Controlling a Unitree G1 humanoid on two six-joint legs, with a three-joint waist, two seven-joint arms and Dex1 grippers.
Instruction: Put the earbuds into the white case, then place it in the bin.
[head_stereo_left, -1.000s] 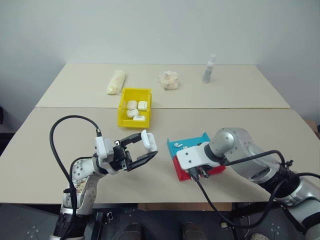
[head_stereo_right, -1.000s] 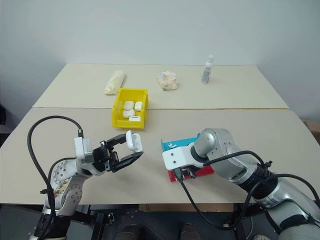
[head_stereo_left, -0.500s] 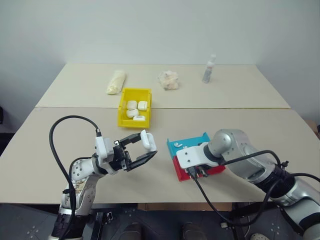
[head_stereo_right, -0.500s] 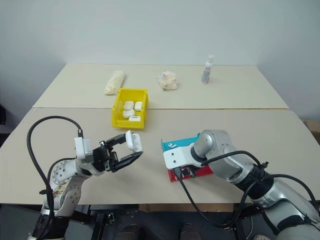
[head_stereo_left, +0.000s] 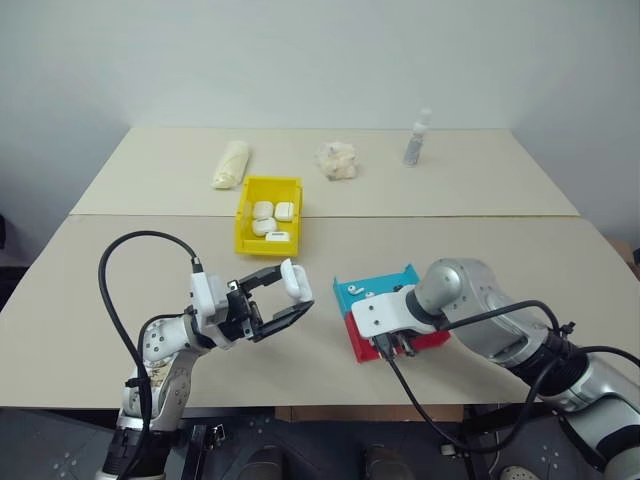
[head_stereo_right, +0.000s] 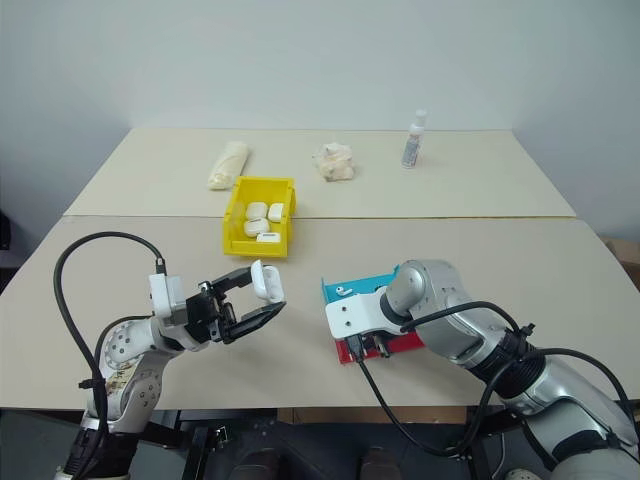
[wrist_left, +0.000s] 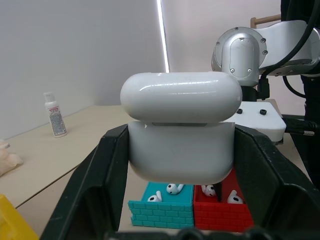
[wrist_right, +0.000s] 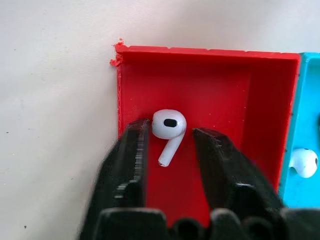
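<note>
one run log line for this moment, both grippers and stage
stage: earbud pickup | left gripper: shut on white case, lid open | right gripper: fingers straddling earbud in red tray, not yet clamped

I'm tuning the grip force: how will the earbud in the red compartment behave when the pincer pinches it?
The earbud looks glossy and rounded, so it may slip out from between the right pincer fingers. It is tiny beside them, so probably very light. It lies close to the red tray wall, so a push would likely slide it against that wall.
</note>
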